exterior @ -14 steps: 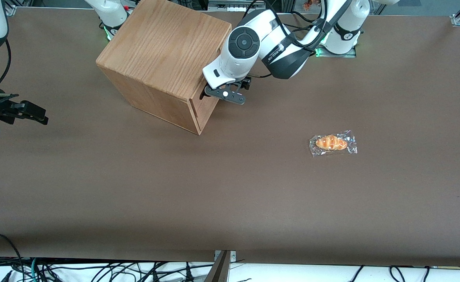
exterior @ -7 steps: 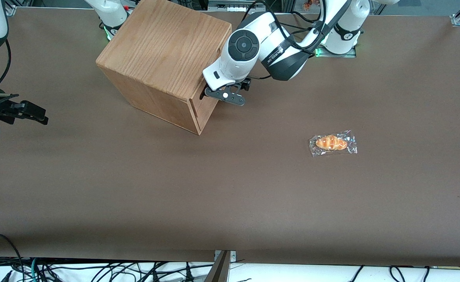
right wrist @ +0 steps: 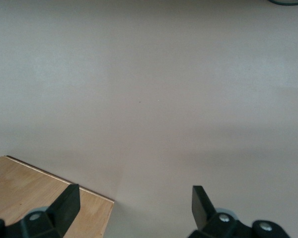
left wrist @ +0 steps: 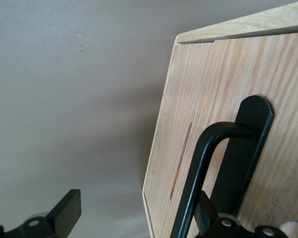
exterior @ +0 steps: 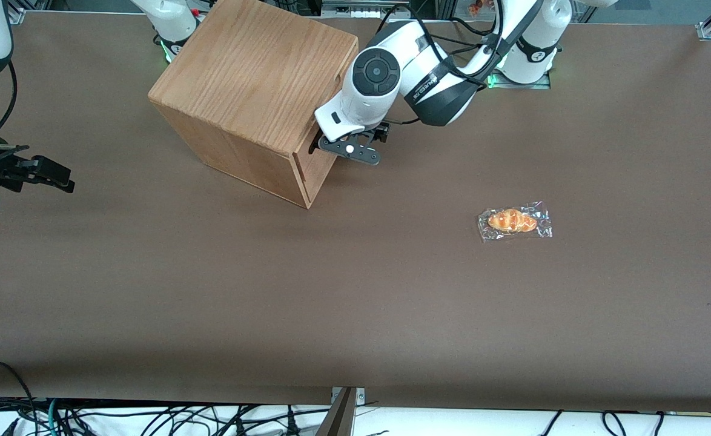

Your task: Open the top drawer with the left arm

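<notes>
The cabinet (exterior: 252, 91) stands on the table (exterior: 355, 290) with its top drawer (left wrist: 228, 144) shut flush. The left arm (exterior: 404, 72) has its claw (exterior: 331, 145) against the cabinet's front, spread wide. 1 finger (left wrist: 64, 213) hangs clear of the drawer's edge and the other sits at the black bar handle (left wrist: 198, 173), likely lined up to hook it for pulling.

You see the cabinet (exterior: 252, 79) in oak-grain wood with a matt, unvarnished look; the top drawer (left wrist: 223, 124) front is paler wood with fine straight grain. Its handle (left wrist: 208, 168) is smooth black metal, satin rather than shiny. The left arm (exterior: 392, 66) wears glossy white plastic shells; its gripper (exterior: 331, 145) is matt black. The bench (exterior: 355, 303) is matt brown; the bread's wrapper (exterior: 515, 221) is glossy clear film.
</notes>
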`<act>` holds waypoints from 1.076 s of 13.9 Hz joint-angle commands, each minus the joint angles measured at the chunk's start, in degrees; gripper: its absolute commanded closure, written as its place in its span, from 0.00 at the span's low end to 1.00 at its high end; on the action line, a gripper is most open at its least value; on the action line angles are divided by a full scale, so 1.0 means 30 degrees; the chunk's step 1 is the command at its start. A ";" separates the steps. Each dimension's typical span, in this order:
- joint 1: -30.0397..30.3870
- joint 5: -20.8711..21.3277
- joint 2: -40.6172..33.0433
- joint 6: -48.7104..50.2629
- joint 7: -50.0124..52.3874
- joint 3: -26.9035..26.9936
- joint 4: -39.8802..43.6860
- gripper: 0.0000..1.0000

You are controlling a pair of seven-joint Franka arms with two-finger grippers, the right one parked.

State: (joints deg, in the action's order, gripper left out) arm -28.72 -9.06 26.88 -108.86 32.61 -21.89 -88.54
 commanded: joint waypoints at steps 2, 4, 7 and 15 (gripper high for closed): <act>0.0109 0.0443 -0.0170 -0.0248 -0.0175 0.0033 -0.0251 0.00; 0.0168 0.0443 -0.0286 -0.0190 -0.0175 0.0062 -0.0309 0.00; 0.0286 0.1260 -0.0375 -0.0131 -0.0175 0.0062 -0.0398 0.00; 0.0959 0.1381 -0.0609 0.0132 -0.0175 0.0062 -0.0807 0.00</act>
State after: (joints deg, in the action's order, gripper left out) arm -27.06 -6.63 26.66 -108.12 32.39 -21.76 -88.94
